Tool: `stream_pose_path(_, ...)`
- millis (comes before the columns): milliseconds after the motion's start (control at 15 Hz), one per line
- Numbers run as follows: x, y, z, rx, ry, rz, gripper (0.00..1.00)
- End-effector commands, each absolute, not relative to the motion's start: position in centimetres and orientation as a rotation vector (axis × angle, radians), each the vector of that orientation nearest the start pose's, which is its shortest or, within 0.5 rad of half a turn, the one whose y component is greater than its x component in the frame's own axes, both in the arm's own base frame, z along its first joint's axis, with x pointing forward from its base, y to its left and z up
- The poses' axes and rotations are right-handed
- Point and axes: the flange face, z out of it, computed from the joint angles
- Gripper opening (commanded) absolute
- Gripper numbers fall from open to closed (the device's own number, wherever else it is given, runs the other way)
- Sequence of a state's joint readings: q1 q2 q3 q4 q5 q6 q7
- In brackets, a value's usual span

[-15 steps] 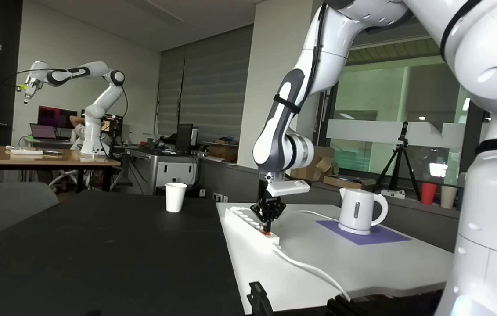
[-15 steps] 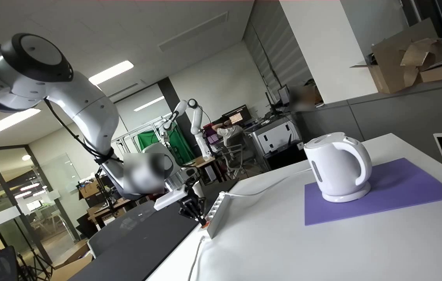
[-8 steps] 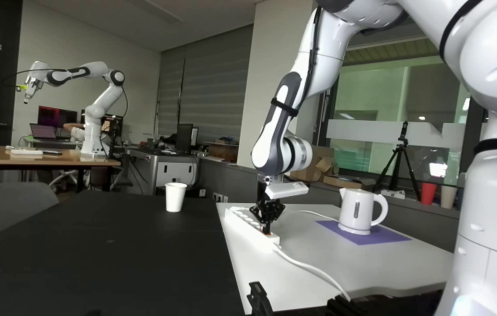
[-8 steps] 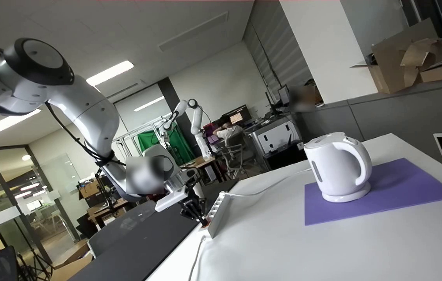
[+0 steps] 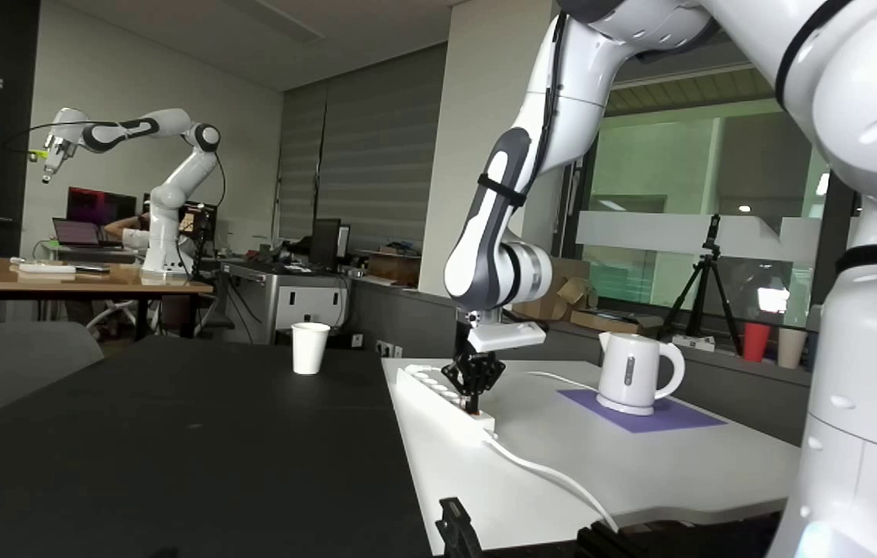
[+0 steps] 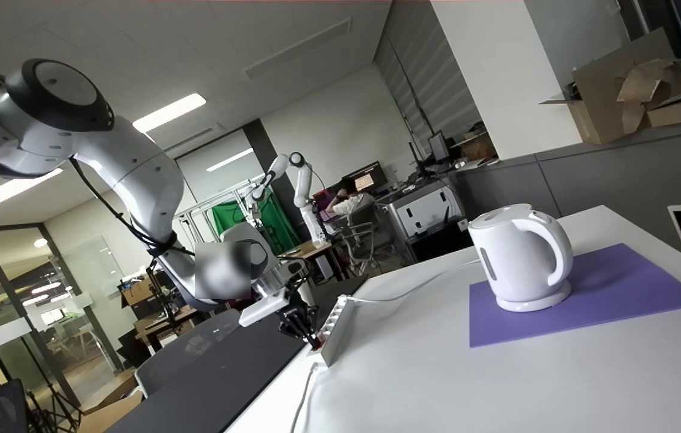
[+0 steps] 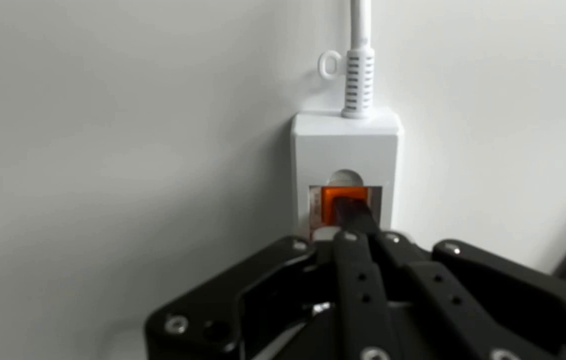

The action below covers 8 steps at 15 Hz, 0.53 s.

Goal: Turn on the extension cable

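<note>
The extension cable is a white power strip point(image 5: 438, 408) lying along the edge of the white table. It also shows in an exterior view point(image 6: 335, 340) and in the wrist view point(image 7: 345, 150). Its white cord leaves the end beside the switch. The orange switch point(image 7: 330, 200) sits recessed in that end. My gripper point(image 7: 355, 212) is shut, with nothing seen between its fingers, and points down. Its fingertips are at the switch and seem to touch it, covering its middle and lower right. The gripper shows in both exterior views point(image 5: 472, 407) point(image 6: 315, 343) at the strip's switch end.
A white kettle point(image 5: 629, 372) stands on a purple mat point(image 5: 679, 418) on the white table point(image 5: 562, 457). A second cord point(image 6: 406, 294) runs from the strip's far end toward the kettle. A white paper cup point(image 5: 309, 349) stands on the black table point(image 5: 198, 449).
Over the last second the arm has come down slightly and my shut gripper has pressed closer onto the switch. Less of the orange shows in the exterior views. In the last half second it barely moved.
</note>
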<state>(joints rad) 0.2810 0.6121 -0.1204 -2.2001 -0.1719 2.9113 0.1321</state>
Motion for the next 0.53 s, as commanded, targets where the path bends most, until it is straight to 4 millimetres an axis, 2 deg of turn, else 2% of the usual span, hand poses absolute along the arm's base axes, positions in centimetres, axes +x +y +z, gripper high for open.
stream_pose_path(0, 53.37, 9.50, 11.27, -3.222, -0.300, -0.185, 0.00)
stream_pose_path(467, 53.55, 8.90, 10.78, -3.212, -0.291, -0.175, 0.00)
